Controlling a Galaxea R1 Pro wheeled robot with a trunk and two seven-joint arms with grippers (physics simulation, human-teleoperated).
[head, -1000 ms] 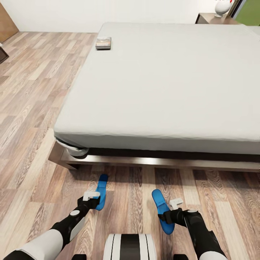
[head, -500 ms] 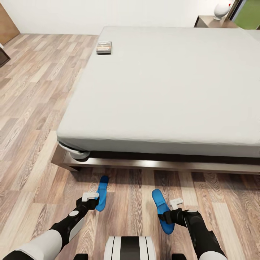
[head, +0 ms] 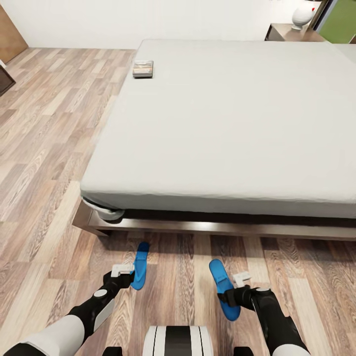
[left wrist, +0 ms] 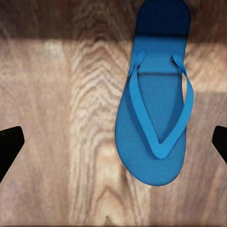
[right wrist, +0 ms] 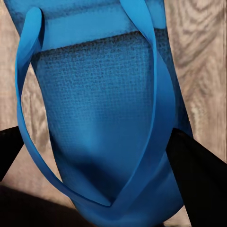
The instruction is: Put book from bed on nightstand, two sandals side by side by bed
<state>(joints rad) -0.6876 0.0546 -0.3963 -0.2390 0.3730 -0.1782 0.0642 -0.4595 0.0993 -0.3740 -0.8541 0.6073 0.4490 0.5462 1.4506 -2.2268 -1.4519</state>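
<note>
Bed (head: 232,123) lower in view, sandals (head: 140,265) unmoved

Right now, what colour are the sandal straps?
Bright blue, same as the sole; the left wrist view shows the sandal best.

Nightstand (head: 291,32) cropped (lamp (head: 302,15) too).

Your head camera looks forward and down over both arms, taking in the wooden floor (head: 44,148) ahead of the grippers and the bed (head: 222,123) beyond them. Your left wrist camera points straight down from well above the left sandal (left wrist: 156,109) — the same sandal lies just past the left gripper (head: 123,270) in the head view. Your right wrist camera sits far closer — the right sandal (right wrist: 99,118) spans its frame between the right gripper's fingertips (right wrist: 196,184).
</note>
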